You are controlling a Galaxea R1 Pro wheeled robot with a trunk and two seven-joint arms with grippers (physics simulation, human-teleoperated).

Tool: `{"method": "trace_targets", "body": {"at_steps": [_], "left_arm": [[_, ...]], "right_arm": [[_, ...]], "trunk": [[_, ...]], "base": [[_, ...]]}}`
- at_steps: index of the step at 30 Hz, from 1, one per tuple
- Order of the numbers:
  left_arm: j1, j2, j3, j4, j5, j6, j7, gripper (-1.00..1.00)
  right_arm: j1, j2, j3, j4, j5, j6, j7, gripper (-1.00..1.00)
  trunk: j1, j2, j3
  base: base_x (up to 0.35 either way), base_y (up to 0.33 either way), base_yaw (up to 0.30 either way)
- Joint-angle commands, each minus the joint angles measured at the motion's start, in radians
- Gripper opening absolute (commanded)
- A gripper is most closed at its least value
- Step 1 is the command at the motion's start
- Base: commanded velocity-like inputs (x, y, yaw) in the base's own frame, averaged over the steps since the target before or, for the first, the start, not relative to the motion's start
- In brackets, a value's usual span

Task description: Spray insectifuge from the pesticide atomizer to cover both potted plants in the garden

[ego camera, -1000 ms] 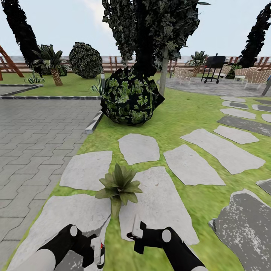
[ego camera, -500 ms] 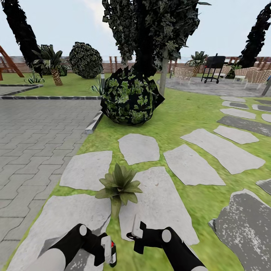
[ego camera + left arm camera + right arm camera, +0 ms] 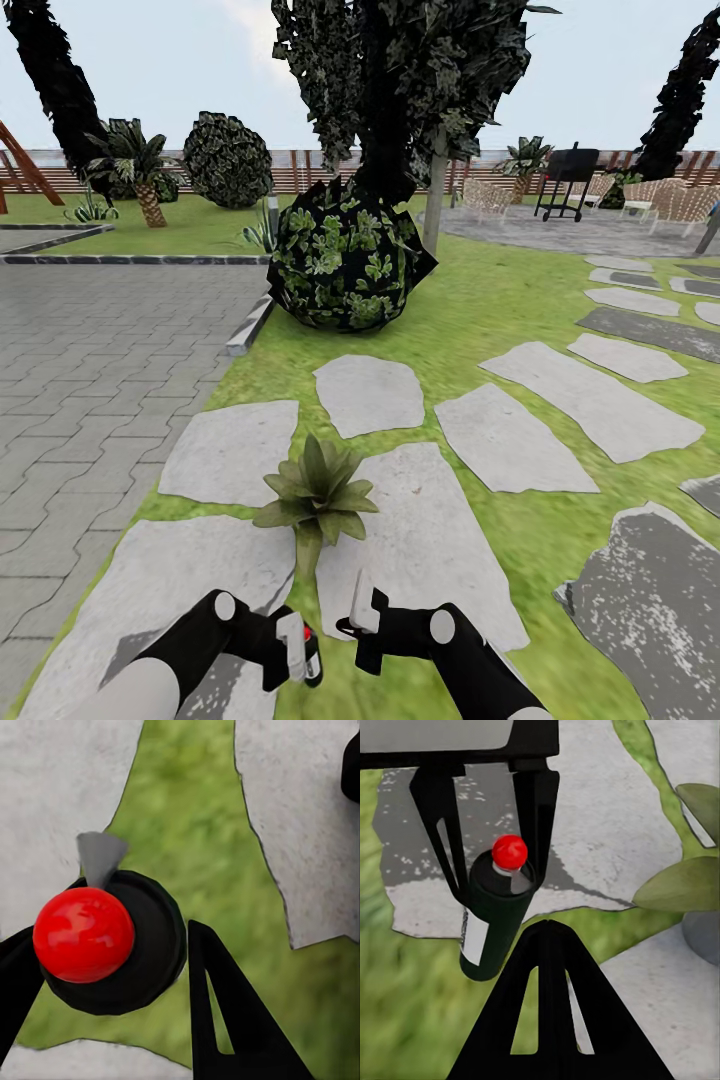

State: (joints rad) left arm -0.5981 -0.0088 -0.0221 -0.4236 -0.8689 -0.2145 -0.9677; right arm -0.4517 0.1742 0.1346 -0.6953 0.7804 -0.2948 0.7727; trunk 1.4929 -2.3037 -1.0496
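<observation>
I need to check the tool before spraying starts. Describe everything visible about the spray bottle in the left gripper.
The spray bottle is a dark cylinder with a pale label on its side, a black round cap and a glossy red ball-shaped top. A grey pointed nozzle sticks out beside the red ball. It hangs above grass and stepping stones, held between the jaws of the left gripper, near the potted plant without touching it.

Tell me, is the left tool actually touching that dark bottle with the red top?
Touching. In the right wrist view, the left tool has a black finger on each side of the atomizer bottle, which hangs above the grass.
</observation>
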Motion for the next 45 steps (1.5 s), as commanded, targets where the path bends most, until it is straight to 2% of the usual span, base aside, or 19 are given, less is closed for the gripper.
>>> {"method": "trace_targets", "body": {"at_steps": [1, 10, 15, 18, 19, 31, 37, 45], "left_arm": [[0.0, -0.001, 0.001, -0.001, -0.007, -0.009, 0.0, -1.0], [0.0, -0.008, 0.004, -0.001, -0.003, -0.008, 0.002, -1.0], [0.0, -0.008, 0.003, -0.001, 0.033, -0.009, 0.002, -1.0], [0.0, -0.009, 0.002, -0.001, 0.043, -0.009, 0.002, -1.0], [0.0, -0.018, 0.002, -0.001, 0.045, -0.009, 0.001, -1.0], [0.0, -0.043, -0.003, 0.0, 0.047, -0.011, 0.0, -1.0], [0.0, -0.045, -0.004, 0.002, 0.047, -0.053, -0.002, -1.0], [0.0, -0.045, -0.004, 0.006, 0.047, -0.063, -0.008, -1.0]], "right_arm": [[0.0, 0.0, -0.001, -0.001, 0.01, -0.006, 0.0, -1.0], [0.0, 0.0, -0.001, -0.004, 0.009, -0.006, 0.0, -1.0], [-0.001, 0.0, -0.001, -0.007, 0.008, -0.006, 0.0, -1.0], [0.0, 0.0, -0.001, -0.008, 0.008, -0.006, 0.0, -1.0], [0.0, 0.0, 0.0, -0.009, 0.008, -0.006, 0.0, -1.0], [-0.001, 0.0, 0.0, -0.009, 0.009, -0.006, 0.0, -1.0], [0.0, 0.0, 0.0, -0.009, 0.01, -0.006, 0.0, -1.0], [0.0, 0.0, 0.0, -0.009, 0.01, -0.006, 0.0, -1.0]], "trunk": [[0.0, 0.0, -0.001], [0.0, 0.0, -0.001], [0.0, 0.0, -0.001], [0.0, 0.0, -0.001], [0.0, 0.0, -0.001], [0.0, 0.0, -0.001], [0.0, 0.0, -0.001], [0.0, 0.0, -0.001]], "base": [[0.0, 0.0, 0.0], [0.0, 0.0, 0.0], [0.0, 0.0, 0.0], [0.0, 0.0, 0.0], [0.0, 0.0, 0.0], [0.0, 0.0, 0.0], [0.0, 0.0, 0.0], [0.0, 0.0, 0.0]]}}
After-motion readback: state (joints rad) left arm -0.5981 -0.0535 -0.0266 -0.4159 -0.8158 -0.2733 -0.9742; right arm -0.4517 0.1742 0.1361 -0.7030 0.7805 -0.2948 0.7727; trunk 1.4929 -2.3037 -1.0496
